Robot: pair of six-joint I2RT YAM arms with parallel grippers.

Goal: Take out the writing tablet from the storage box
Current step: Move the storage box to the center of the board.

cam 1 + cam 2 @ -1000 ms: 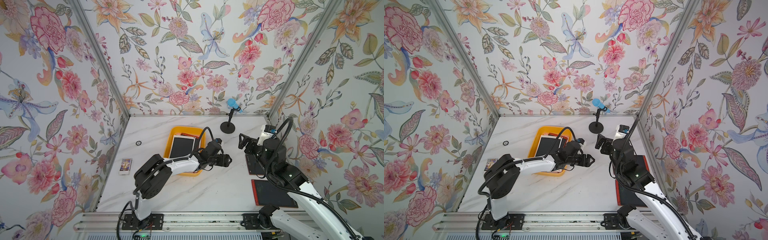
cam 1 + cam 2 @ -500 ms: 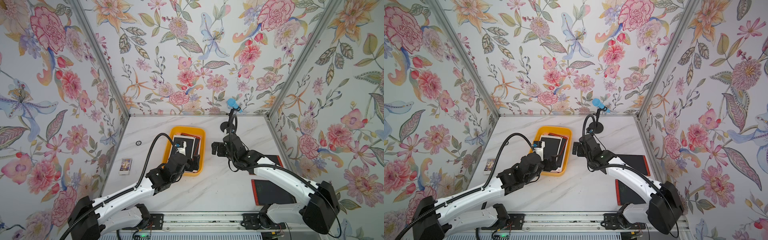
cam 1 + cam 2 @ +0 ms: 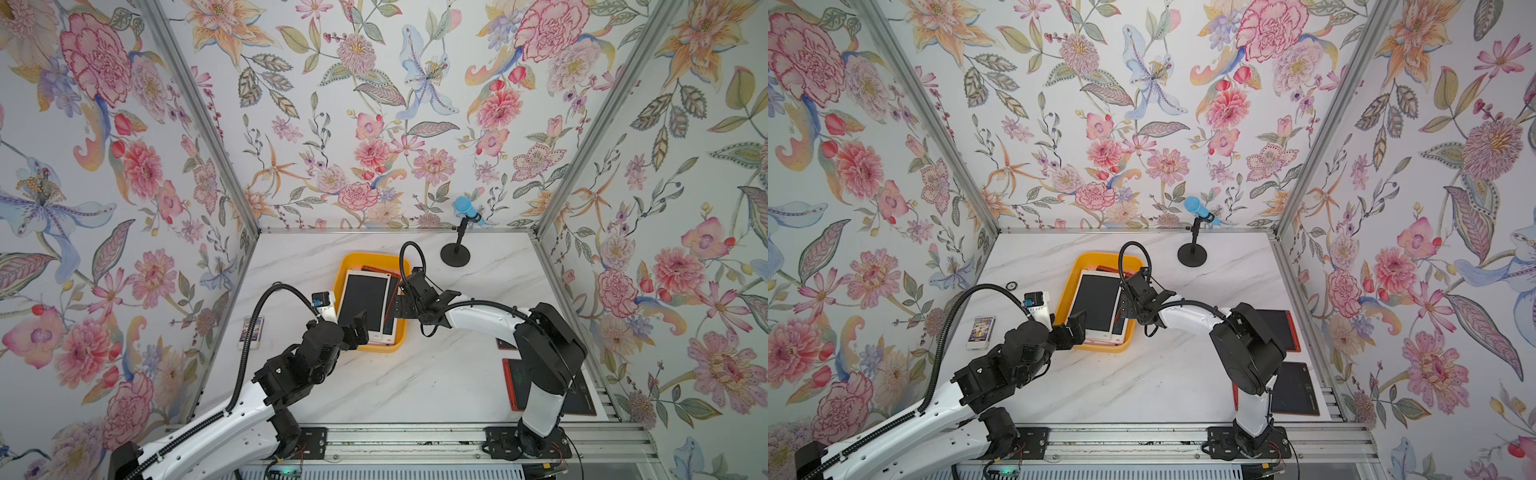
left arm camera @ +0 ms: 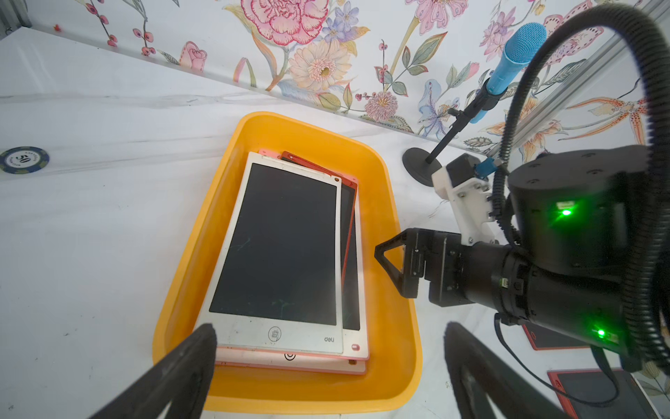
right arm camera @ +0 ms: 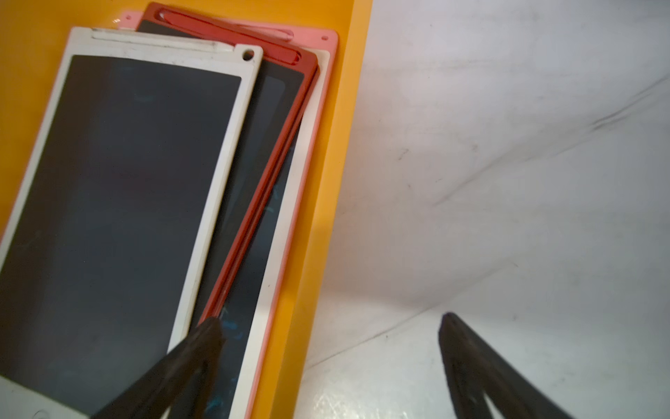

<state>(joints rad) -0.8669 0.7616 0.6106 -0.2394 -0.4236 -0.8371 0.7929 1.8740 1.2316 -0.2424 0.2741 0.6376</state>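
Left tool (image 4: 328, 326): spread wide, empty, at near end of storage box (image 4: 380, 174)
Right tool (image 5: 330, 318): wide apart, empty, straddling box's side wall
Writing tablet (image 4: 275, 243): topmost of loose stack inside box
Risk: pinching wall, dragging box; catching two tablets together

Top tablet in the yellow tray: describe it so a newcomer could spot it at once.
On the marble table, find the yellow storage box near the middle. The writing tablet lies uppermost on the stack inside it. Unlike the red-framed tablet poking out beneath, it has a white frame around its dark screen.
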